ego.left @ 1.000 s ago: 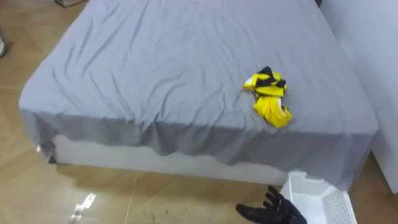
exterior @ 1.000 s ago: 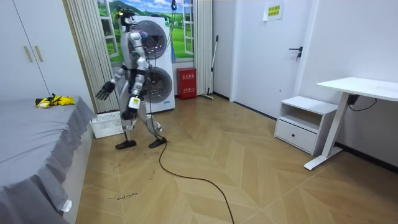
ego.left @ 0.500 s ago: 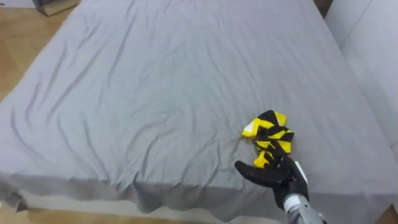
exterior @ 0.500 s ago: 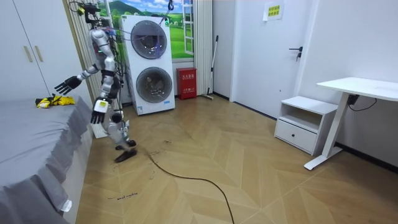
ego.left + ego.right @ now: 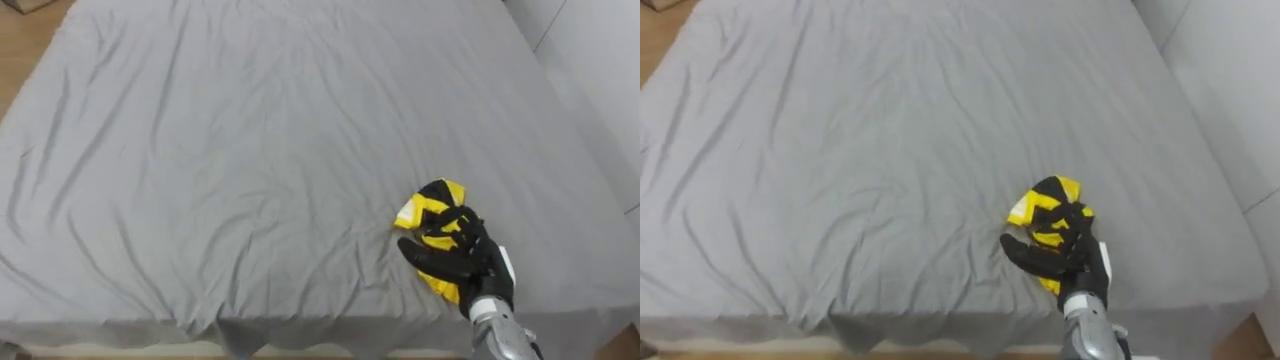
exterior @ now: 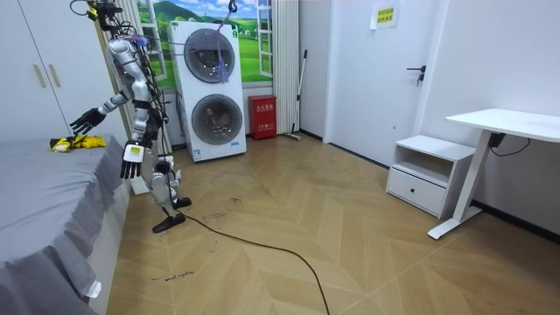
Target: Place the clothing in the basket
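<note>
Grey bed (image 5: 250, 150): near its front edge, a yellow-and-black garment (image 5: 437, 198) lies partly under the right hand (image 5: 462, 260), fingers spread.

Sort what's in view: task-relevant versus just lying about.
For the job: yellow-and-black garment; right hand over it, open; grey bed it lies on.
Lying about: stacked washing machines; red box; white desk; drawer unit.

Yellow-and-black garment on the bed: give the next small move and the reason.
Probably close the right robot hand on the yellow-and-black garment: the hand lies open over the cloth on the grey bed, and nothing is gripped yet, so lifting now would likely leave it behind.
</note>
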`<state>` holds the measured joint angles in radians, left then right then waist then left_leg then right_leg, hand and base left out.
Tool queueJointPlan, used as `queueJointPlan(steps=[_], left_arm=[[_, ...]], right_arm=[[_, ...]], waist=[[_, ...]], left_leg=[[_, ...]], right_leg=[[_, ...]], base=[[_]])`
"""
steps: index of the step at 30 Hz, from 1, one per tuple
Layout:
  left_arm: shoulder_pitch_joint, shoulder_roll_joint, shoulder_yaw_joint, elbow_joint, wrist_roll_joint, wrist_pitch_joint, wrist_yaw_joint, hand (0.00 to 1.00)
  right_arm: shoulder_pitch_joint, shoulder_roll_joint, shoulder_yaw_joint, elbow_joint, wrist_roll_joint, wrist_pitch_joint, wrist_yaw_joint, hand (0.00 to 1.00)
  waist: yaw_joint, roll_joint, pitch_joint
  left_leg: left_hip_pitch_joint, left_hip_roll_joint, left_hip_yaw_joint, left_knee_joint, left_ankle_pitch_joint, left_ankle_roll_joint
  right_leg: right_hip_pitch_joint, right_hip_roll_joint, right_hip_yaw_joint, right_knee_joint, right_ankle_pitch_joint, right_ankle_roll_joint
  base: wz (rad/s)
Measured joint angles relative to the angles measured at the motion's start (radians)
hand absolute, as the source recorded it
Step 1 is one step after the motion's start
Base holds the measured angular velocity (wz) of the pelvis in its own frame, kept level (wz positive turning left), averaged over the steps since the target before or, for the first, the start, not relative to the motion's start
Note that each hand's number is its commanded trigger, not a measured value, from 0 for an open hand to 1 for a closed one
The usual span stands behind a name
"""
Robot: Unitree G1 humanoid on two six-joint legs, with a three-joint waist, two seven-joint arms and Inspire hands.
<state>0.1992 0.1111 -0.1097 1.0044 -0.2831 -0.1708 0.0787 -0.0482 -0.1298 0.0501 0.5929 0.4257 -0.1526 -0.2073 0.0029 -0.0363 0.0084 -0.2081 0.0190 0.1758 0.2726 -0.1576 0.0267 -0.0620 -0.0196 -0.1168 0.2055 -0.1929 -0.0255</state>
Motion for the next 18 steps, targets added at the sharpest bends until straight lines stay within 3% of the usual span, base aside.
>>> queueJointPlan(steps=[5,11,18], left_arm=[[-0.056,0.0,0.012,0.081,0.001,0.0,-0.008,0.0],[-0.085,0.001,0.015,0.094,0.0,0.005,-0.036,0.0],[-0.099,0.005,0.016,0.092,-0.02,0.013,-0.053,0.0]], right_arm=[[-0.109,-0.04,-0.043,0.063,0.002,0.0,-0.058,0.0],[-0.231,-0.05,-0.084,0.109,0.002,-0.001,-0.184,0.0],[-0.289,-0.071,-0.112,0.159,-0.001,-0.002,-0.315,0.0]], waist=[[0.008,-0.004,0.0065],[0.031,-0.007,0.0098],[0.04,-0.008,0.0119]], left_leg=[[-0.039,-0.011,-0.013,-0.018,0.029,0.006],[-0.086,-0.015,-0.031,-0.015,0.045,0.01],[-0.135,-0.017,-0.047,0.001,0.048,0.014]], right_leg=[[-0.045,-0.01,-0.025,0.003,0.0,0.001],[-0.101,-0.013,-0.034,0.033,0.0,0.001],[-0.136,-0.014,-0.055,0.052,0.0,0.001]], base=[[0.15],[0.04],[0.09]])
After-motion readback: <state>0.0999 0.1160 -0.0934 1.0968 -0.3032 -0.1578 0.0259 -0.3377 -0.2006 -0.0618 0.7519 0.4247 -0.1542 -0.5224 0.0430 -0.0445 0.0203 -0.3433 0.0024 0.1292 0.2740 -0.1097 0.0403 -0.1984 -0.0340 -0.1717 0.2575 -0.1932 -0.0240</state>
